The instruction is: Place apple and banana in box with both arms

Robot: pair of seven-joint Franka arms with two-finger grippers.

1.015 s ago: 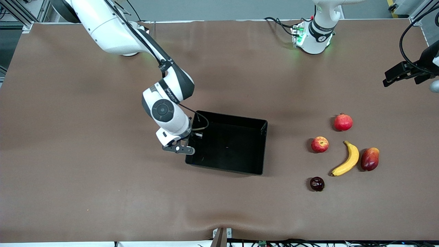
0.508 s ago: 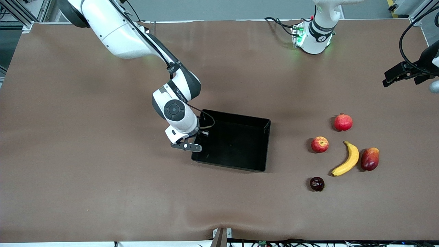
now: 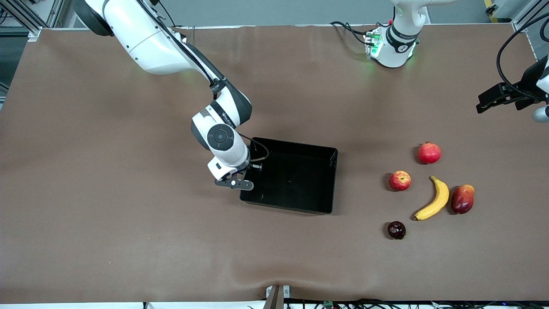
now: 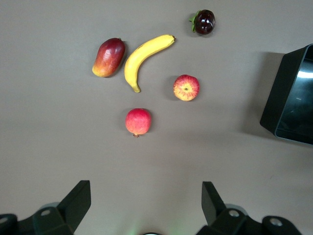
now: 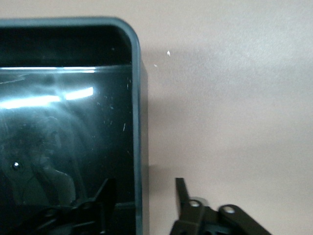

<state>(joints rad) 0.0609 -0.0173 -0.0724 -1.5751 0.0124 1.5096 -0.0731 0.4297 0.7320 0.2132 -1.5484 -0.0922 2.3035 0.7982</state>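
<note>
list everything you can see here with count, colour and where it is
box: 1, glossy black, mid-table, nothing in it
apple: 1, red with yellow streaks, on the table toward the left arm's end
banana: 1, yellow, beside the apple
pomegranate: 1, red, farther from the front camera than the apple
mango: 1, red-orange, beside the banana
dark fruit: 1, maroon, nearest the front camera
right gripper: 1, black, fingers astride the box wall, apart
left gripper: 1, black, open, waiting in the air above the table

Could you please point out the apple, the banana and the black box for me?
Small red, yellow-streaked apple (image 3: 399,180), front view, middle.
Curved yellow banana (image 3: 436,201), front view, mid-body.
Shallow glossy black plastic box (image 3: 332,180), front view, side wall.
</note>
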